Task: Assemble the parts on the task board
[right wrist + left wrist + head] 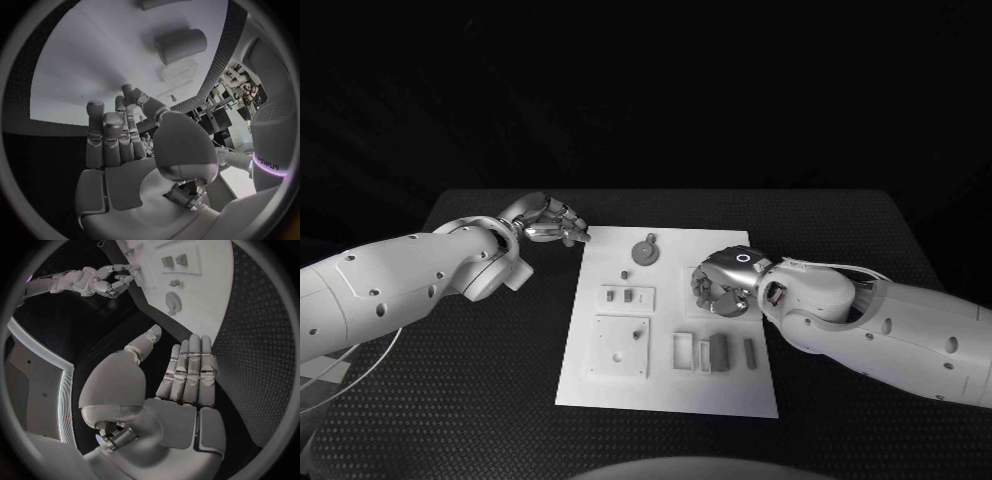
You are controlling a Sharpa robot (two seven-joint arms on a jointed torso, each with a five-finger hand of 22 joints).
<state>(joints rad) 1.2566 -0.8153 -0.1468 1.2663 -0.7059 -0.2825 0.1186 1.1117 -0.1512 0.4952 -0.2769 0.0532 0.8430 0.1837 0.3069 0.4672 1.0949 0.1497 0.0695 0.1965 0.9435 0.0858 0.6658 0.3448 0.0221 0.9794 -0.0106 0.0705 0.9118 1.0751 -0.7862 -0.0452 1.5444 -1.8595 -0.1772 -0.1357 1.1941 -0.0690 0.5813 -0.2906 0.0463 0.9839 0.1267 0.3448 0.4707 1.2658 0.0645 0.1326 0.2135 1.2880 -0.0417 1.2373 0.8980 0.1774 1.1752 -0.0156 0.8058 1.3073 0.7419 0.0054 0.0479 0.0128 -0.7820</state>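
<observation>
Task board (678, 400): white plate in the middle of the black table (848, 230), carrying small grey parts (718, 350) — a round one (643, 250) near its far edge.
Right hand (727, 283): over the board's right side, fingers curled downward; whether they hold a part I cannot tell.
Left hand (548, 220): off the board's far-left corner, fingers straight and together, holding nothing.
Risk: the right hand hides what lies under it — a careless closing could nudge loose parts out of place.

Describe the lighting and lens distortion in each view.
Head view: the white task board is bright against a dark table and black surroundings. Left wrist view: fisheye bends the board's edge; the left robot hand is evenly lit. Right wrist view: the board curves overhead, and a grey part above the right robot hand looks soft.
</observation>
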